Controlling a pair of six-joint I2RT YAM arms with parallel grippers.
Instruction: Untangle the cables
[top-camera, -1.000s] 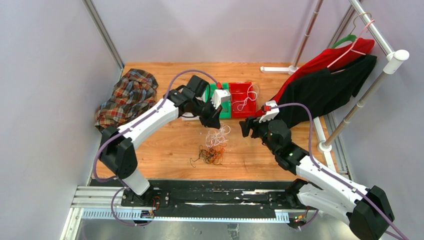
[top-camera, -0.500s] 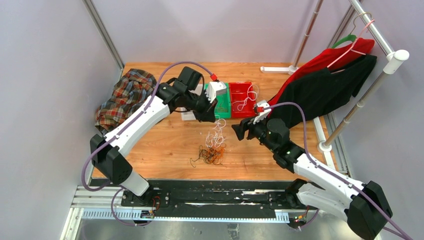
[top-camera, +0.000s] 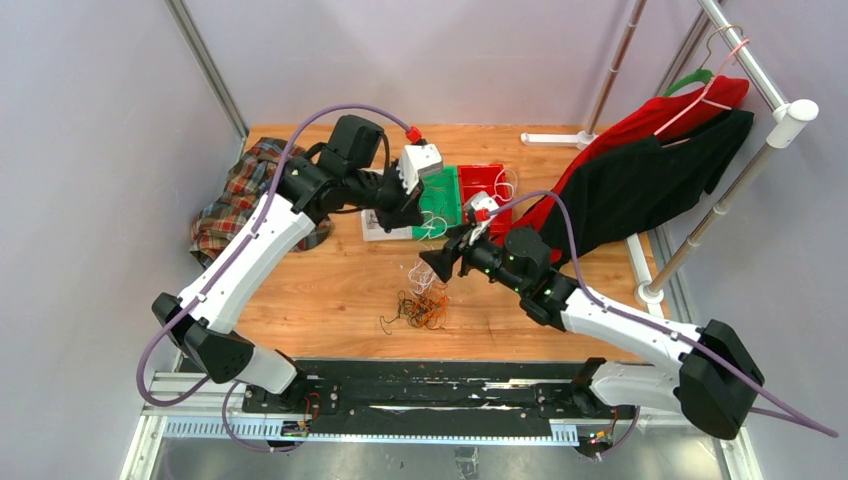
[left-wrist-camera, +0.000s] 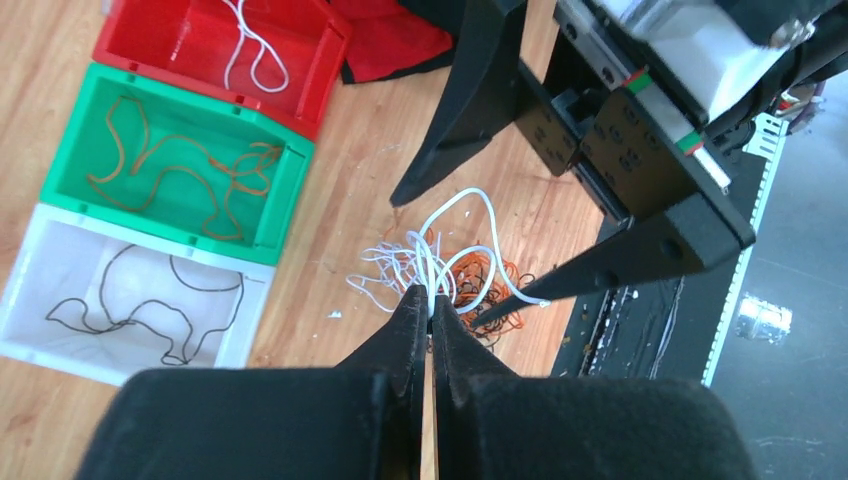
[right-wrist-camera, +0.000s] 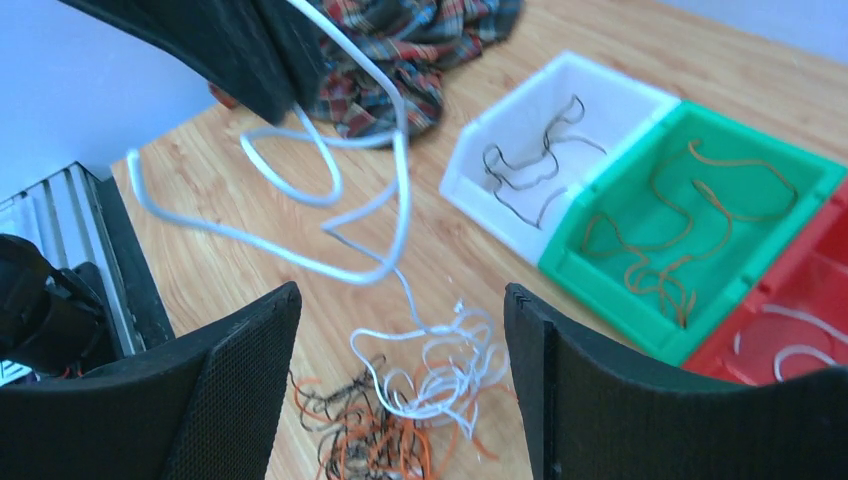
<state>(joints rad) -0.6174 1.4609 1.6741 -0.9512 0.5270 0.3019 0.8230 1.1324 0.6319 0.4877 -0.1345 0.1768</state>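
The cables lie in a tangled heap (top-camera: 425, 305) of white, orange and black strands on the wooden table. My left gripper (top-camera: 415, 217) is shut on a white cable (left-wrist-camera: 470, 205) and holds it up, while its lower end stays in the heap (left-wrist-camera: 480, 285). In the left wrist view the fingertips (left-wrist-camera: 432, 300) pinch the strand. My right gripper (top-camera: 438, 262) is open and empty just right of the hanging strand. In the right wrist view it (right-wrist-camera: 400, 292) frames the white cable (right-wrist-camera: 400, 180) and the heap (right-wrist-camera: 400, 440).
Three bins stand behind the heap: a white bin (left-wrist-camera: 60, 275) with a black cable, a green bin (left-wrist-camera: 150, 232) with orange ones, a red bin (left-wrist-camera: 200, 95) with a white one. A plaid cloth (top-camera: 250, 190) lies at the left. Clothes (top-camera: 650, 160) hang at the right.
My left gripper has risen, pulling the white cable up from the heap. My right gripper has moved left, close to the strand.
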